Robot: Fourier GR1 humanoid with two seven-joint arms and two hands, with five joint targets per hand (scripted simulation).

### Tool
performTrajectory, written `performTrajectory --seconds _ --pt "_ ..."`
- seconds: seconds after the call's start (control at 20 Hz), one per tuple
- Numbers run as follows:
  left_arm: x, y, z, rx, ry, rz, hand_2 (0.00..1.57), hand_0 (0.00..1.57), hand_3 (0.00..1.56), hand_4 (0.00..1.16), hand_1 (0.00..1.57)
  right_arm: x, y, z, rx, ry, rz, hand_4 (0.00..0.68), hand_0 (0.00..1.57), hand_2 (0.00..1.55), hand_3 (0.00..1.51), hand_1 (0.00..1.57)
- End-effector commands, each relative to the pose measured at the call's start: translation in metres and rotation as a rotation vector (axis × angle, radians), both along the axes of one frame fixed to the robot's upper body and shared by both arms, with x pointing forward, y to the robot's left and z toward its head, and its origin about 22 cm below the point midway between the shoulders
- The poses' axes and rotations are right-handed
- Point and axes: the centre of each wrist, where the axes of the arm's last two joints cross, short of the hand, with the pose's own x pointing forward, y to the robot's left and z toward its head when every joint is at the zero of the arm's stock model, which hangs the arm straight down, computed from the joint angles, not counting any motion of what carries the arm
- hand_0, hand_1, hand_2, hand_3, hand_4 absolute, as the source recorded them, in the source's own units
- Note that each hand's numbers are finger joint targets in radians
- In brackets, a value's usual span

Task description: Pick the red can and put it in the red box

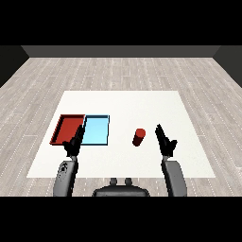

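A red can (138, 137) stands upright on the white table (123, 106), right of centre. My right hand (164, 140) is just to the can's right, apart from it, with its fingers straight and open. The red tray (67, 128) lies at the left of the table with nothing in it. My left hand (74, 143) hovers at the near edge of the trays, fingers straight and open, holding nothing.
A light blue tray (97, 130) lies against the red tray's right side, between it and the can. Bare table stretches behind the can and trays. Grey wooden floor surrounds the table.
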Motion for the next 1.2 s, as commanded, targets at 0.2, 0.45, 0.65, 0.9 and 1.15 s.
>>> performTrajectory --seconds 0.2,0.45,0.65,0.9,1.15 --pt "0.002 0.000 0.005 0.025 -0.022 -0.028 0.00 0.00 0.00 0.00 0.00 -0.032 -0.090 0.009 -0.039 -0.048 -0.017 0.000 0.00 0.00 0.00 0.00" --pt "0.003 -0.012 0.021 -0.091 -0.452 -0.036 0.00 0.00 0.00 0.00 0.00 -0.030 -0.092 0.023 0.055 -0.359 0.062 0.000 0.00 0.00 0.00 0.00" --pt "0.010 0.011 0.011 -0.085 -0.465 -0.042 0.00 0.00 0.00 0.00 0.00 -0.052 -0.111 -0.003 0.084 -0.363 0.075 0.000 0.00 0.00 0.00 0.00" --pt "-0.007 -0.001 0.006 -0.090 -0.468 -0.063 0.00 0.00 0.00 0.00 0.00 -0.043 -0.126 0.008 0.047 -0.388 0.070 0.000 0.00 0.00 0.00 0.00" --pt "0.003 0.004 0.025 -0.089 -0.497 -0.064 0.00 0.00 0.00 0.00 0.00 -0.041 -0.123 0.000 0.057 -0.350 0.100 0.000 0.00 0.00 0.00 0.00"
